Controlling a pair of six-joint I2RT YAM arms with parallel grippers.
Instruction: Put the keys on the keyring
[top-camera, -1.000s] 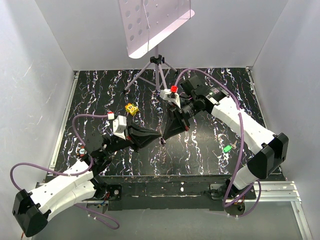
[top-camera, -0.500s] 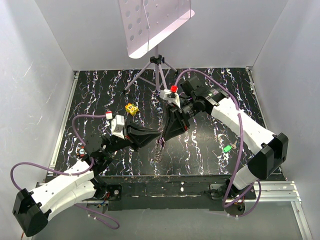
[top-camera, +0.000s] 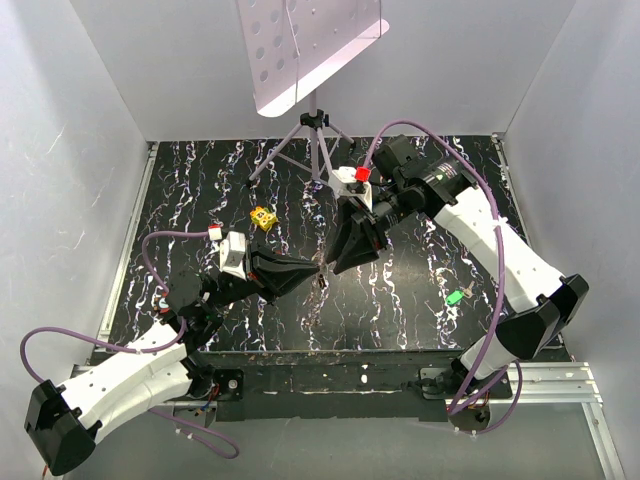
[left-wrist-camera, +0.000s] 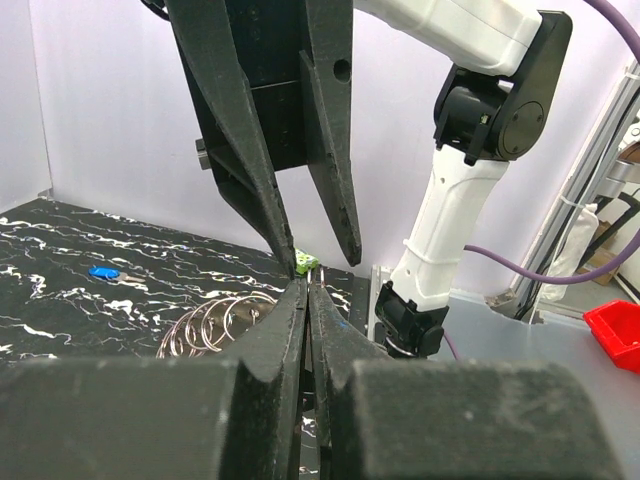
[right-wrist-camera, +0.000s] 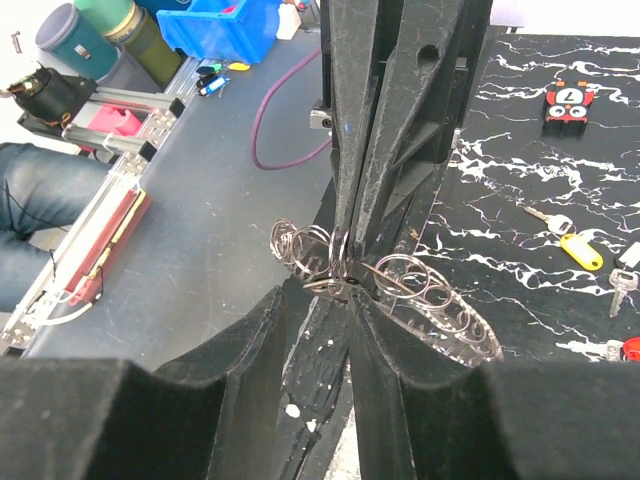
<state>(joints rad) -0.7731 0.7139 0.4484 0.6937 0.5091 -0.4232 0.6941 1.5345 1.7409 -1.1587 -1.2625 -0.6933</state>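
The keyring (right-wrist-camera: 430, 290), a metal ring strung with several small wire loops, is pinched in my left gripper (left-wrist-camera: 305, 290), which is shut on it above the black mat. It hangs below the fingertips in the top view (top-camera: 322, 281). My right gripper (right-wrist-camera: 320, 298) is open, its fingers apart on either side of the left fingertips and touching nothing. In the left wrist view it (left-wrist-camera: 320, 258) points down just above the ring. Keys lie loose on the mat: a green one (top-camera: 455, 297), a blue one (left-wrist-camera: 103, 271), and a yellow one (right-wrist-camera: 575, 248).
A yellow block (top-camera: 263, 217) lies at the left of the marbled mat (top-camera: 400, 290). A tripod stand (top-camera: 316, 140) with a perforated plate stands at the back centre. A plain silver key (right-wrist-camera: 622, 285) and a red-and-black tag (right-wrist-camera: 570, 100) lie on the mat.
My right gripper has opened and drawn back up and to the right, off the keyring. The left gripper stays shut on the ring, almost where it was.
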